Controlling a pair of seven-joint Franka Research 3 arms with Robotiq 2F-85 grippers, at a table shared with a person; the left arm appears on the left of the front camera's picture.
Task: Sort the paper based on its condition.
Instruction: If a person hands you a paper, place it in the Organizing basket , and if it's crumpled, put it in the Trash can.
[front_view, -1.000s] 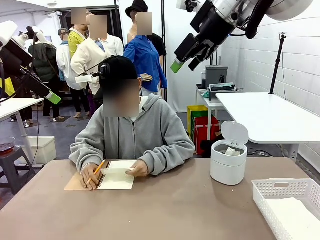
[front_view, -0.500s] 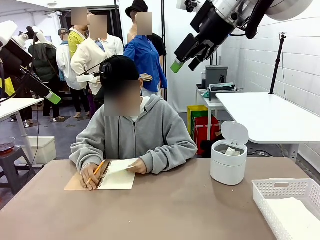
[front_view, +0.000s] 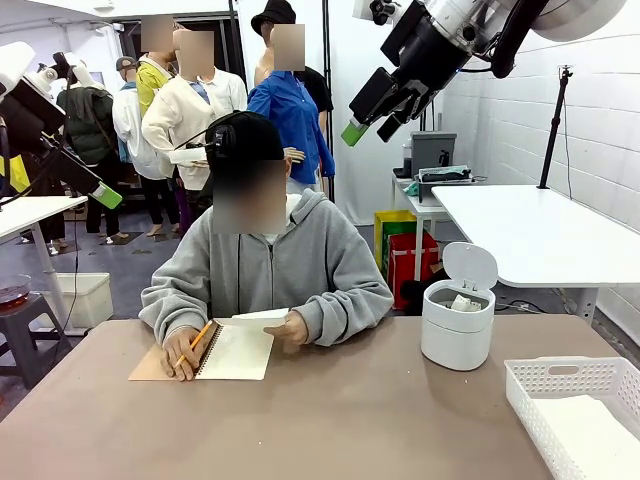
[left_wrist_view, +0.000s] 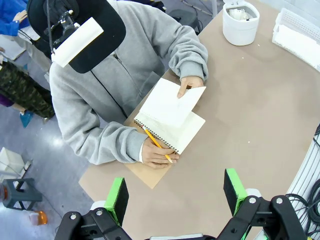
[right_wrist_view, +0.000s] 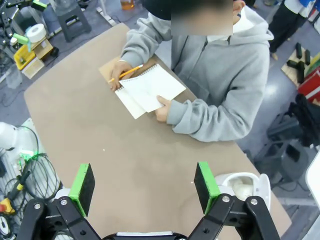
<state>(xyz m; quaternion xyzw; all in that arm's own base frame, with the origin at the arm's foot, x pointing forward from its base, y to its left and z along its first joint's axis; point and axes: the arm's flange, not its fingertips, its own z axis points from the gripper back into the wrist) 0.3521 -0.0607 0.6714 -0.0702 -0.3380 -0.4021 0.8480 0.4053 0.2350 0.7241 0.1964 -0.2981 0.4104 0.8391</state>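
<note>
Brown worktop (front_view: 350, 430). Grey hoodie (front_view: 270, 270). Yellow pencil (front_view: 196, 338). Notebook (front_view: 235, 355): cream pages, tan cover. White paper (front_view: 590, 440), white bin (front_view: 455, 340), white latticed basket (front_view: 560, 378). Black with green pads: left pincer (left_wrist_view: 175, 192), right pincer (right_wrist_view: 144, 186).

Robotics lab or test hall. Evidence: white robot arm (front_view: 440, 40) above a brown work table (front_view: 350, 420), bare white block wall (front_view: 600, 130), tripod stand (front_view: 553, 130), loose cables (right_wrist_view: 25, 175), plastic crates (front_view: 412, 262), second white table (front_view: 530, 230), mannequins (front_view: 190, 110) standing in the background.
</note>
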